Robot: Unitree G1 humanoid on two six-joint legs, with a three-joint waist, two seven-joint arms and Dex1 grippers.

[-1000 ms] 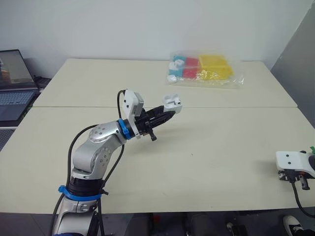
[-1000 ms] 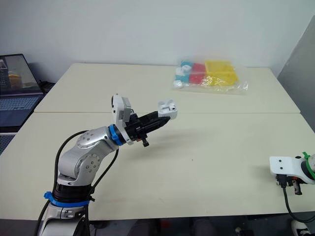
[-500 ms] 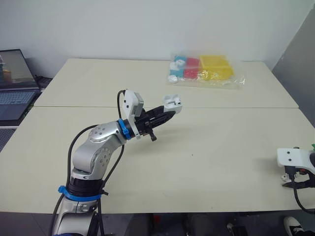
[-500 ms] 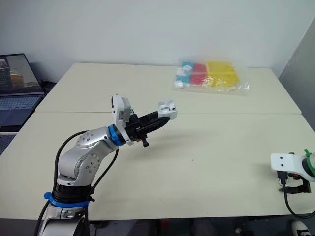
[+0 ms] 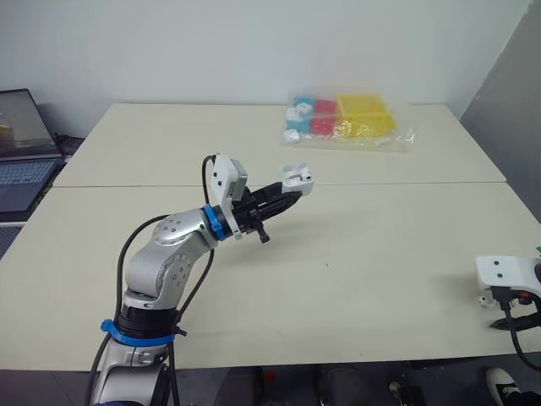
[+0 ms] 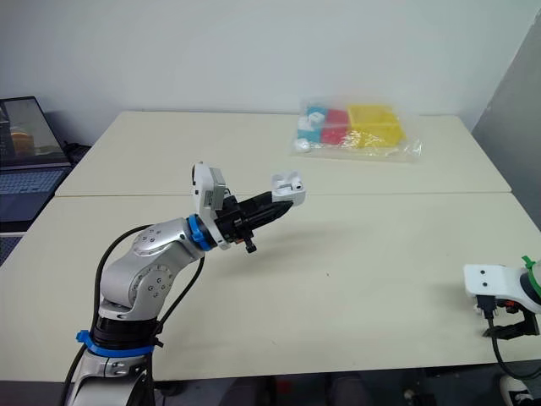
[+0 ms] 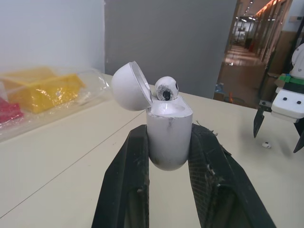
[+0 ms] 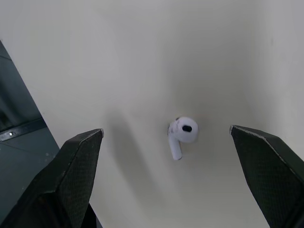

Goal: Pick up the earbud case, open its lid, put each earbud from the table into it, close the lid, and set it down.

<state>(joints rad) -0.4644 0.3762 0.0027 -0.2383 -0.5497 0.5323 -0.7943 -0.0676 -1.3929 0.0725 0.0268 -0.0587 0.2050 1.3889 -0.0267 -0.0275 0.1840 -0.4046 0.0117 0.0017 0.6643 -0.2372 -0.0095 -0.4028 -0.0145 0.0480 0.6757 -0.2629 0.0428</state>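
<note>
Left gripper (image 5: pixel 286 191) gripped the earbud case (image 7: pixel 168 135), lid (image 7: pixel 126 86) open, one earbud (image 7: pixel 166 88) seated inside, aloft over the table (image 5: pixel 380 245)'s middle; right gripper (image 8: pixel 166 131) gaped wide over the loose earbud (image 8: pixel 181 131), seemingly near the table's front right corner

Silver-grey left arm (image 5: pixel 165 258), blue joint bands (image 5: pixel 209 222), black cable (image 5: pixel 204 173), white wrist housing (image 5: pixel 228 178), perhaps green right-wrist band (image 6: pixel 527 264).

The earbud case (image 7: pixel 168 135) and loose earbud (image 8: pixel 181 134) look like smooth glossy white plastic, the table (image 5: pixel 380 245) matt cream, and the bag (image 5: pixel 347 120) at one o'clock clear crinkled film.
</note>
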